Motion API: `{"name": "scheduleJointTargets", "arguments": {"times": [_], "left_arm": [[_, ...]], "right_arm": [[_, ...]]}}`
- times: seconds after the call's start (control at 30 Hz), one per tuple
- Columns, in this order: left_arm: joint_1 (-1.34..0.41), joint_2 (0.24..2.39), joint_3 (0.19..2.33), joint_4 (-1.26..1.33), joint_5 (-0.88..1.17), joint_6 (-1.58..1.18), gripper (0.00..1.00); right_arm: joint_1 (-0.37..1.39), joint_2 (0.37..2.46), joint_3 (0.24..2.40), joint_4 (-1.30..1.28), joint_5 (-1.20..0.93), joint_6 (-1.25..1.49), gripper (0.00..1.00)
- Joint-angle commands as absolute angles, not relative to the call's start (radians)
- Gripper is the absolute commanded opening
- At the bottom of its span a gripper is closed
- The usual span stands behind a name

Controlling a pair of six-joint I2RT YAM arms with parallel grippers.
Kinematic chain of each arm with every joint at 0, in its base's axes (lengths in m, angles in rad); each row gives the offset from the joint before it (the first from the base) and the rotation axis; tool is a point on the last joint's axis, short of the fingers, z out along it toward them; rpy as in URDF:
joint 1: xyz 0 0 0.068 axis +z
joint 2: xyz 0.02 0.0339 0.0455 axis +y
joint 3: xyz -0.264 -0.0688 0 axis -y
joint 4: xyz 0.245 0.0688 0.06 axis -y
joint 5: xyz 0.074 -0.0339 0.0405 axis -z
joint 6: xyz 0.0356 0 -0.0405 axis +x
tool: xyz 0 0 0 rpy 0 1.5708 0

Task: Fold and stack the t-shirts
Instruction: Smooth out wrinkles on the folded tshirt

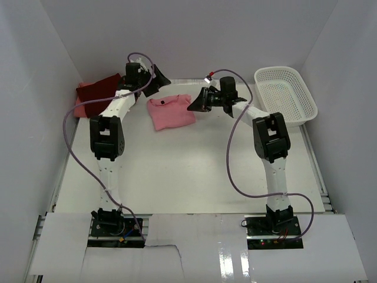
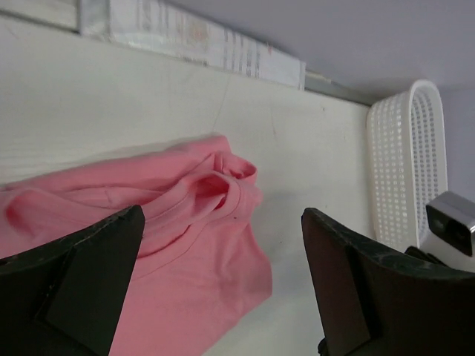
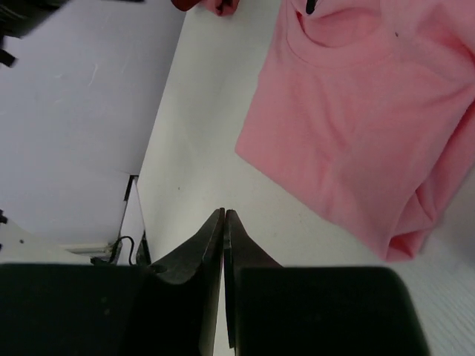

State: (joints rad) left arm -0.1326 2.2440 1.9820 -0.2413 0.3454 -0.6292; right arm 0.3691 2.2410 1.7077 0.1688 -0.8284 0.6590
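Your pink t-shirt [image 1: 171, 112] lies folded on the table [image 1: 177, 177], well apart from the white mesh basket [image 1: 283, 94], on the side of it toward the left arm. Your right gripper [image 3: 224, 215] hangs between the basket and that shirt, just beside the shirt's basket-side edge. Its jaws are clenched tip to tip with nothing caught in them. From its wrist camera you see bare table straight ahead of the tips, and the shirt's edge off to one side, apart from them.

Your left gripper [image 2: 223, 215] is at the shirt's far edge, on the side away from the basket. Its jaws are spread wide and grasp nothing. From its wrist camera the shirt's collar shows in the gap between the fingers [image 2: 89, 274], with the basket standing beyond it. Those fingers hang above the cloth and do not touch it.

The dark red t-shirt [image 1: 97, 94] lies farthest from the basket, past the pink one and partly hidden behind the left arm.
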Motion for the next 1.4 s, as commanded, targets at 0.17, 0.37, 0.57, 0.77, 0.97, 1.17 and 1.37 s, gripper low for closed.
{"name": "scheduleJointTargets", "arguments": {"times": [0.17,0.37,0.57,0.77,0.97,1.17,1.37], "left_arm": [[-0.161,2.364,2.063,-0.022,0.748,-0.752,0.98],[-0.163,2.347,2.066,0.060,0.796,-0.765,0.98],[-0.164,2.295,2.052,0.083,0.781,-0.765,0.98],[-0.172,2.355,2.094,0.124,0.877,-0.814,0.98],[-0.187,2.451,2.128,0.137,0.929,-0.871,0.98],[-0.201,2.499,2.152,0.137,0.968,-0.908,0.97],[-0.206,2.507,2.108,0.140,0.982,-0.927,0.96]], "right_arm": [[0.380,2.459,1.868,0.380,-0.927,0.873,0.08],[0.387,2.560,1.985,0.217,-0.797,0.769,0.08],[0.402,2.625,2.164,-0.173,-0.592,0.600,0.08],[0.417,2.567,2.083,-0.256,-0.515,0.532,0.08],[0.417,2.562,2.056,-0.252,-0.515,0.532,0.08],[0.417,2.559,2.075,-0.255,-0.511,0.534,0.08],[0.417,2.560,2.075,-0.261,-0.506,0.526,0.08]]}}
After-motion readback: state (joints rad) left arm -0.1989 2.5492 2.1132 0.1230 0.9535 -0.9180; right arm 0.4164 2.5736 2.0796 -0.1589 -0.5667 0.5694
